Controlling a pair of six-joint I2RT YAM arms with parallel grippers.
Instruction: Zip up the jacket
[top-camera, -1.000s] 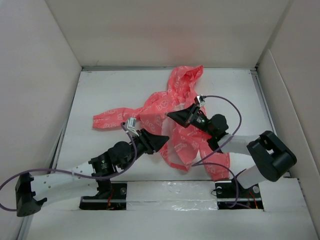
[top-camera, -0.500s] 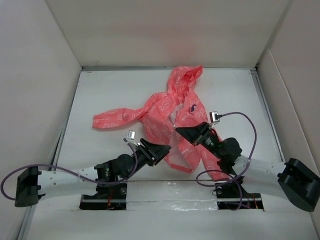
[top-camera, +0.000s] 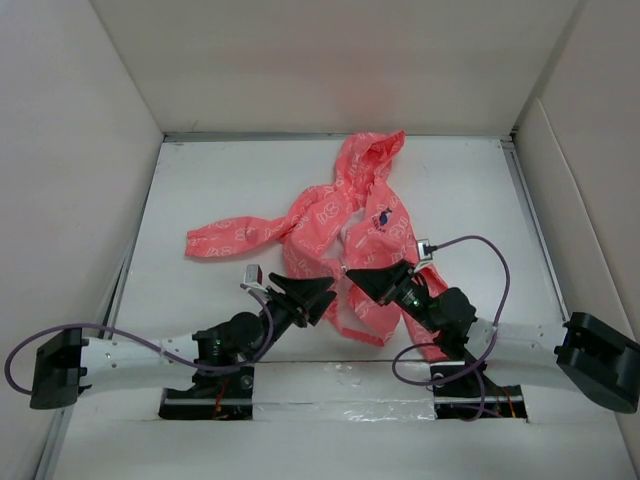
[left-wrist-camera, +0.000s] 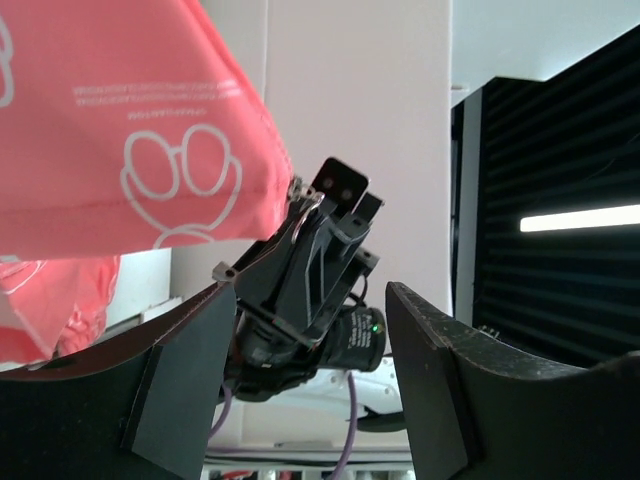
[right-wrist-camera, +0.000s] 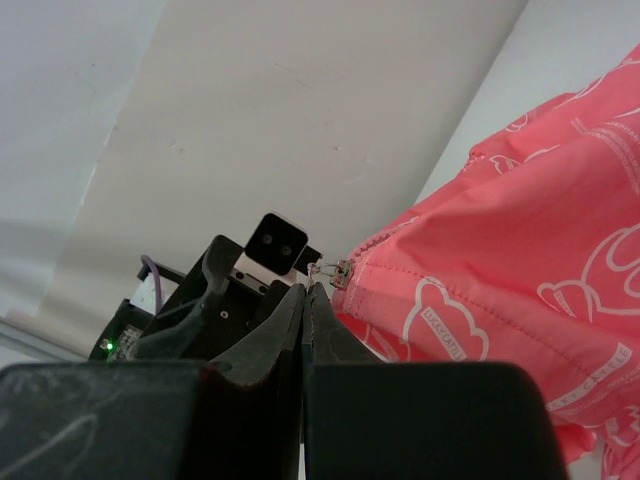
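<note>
The coral-pink jacket (top-camera: 330, 215) lies crumpled mid-table, hood (top-camera: 375, 150) at the back, one sleeve (top-camera: 225, 238) stretched left, the dark-blue logo (top-camera: 383, 214) showing. My right gripper (top-camera: 355, 270) is at its lower front edge. In the right wrist view the right gripper (right-wrist-camera: 306, 290) is shut on the small metal zipper pull (right-wrist-camera: 335, 272) at the corner of a lifted jacket panel (right-wrist-camera: 520, 260). My left gripper (top-camera: 318, 293) is just to the left, facing it. In the left wrist view the left gripper (left-wrist-camera: 310, 290) is open and empty, the jacket (left-wrist-camera: 120, 120) above it.
The white table (top-camera: 220, 180) is boxed in by white walls on three sides. A purple cable (top-camera: 470, 245) loops above the right arm, another (top-camera: 60, 335) along the left arm. The arm bases stand at the near edge.
My right gripper has moved toward the near edge with the jacket's front edge, uncovering the chest logo. Both grippers have stayed at about the same height. The left gripper has shifted slightly nearer.
</note>
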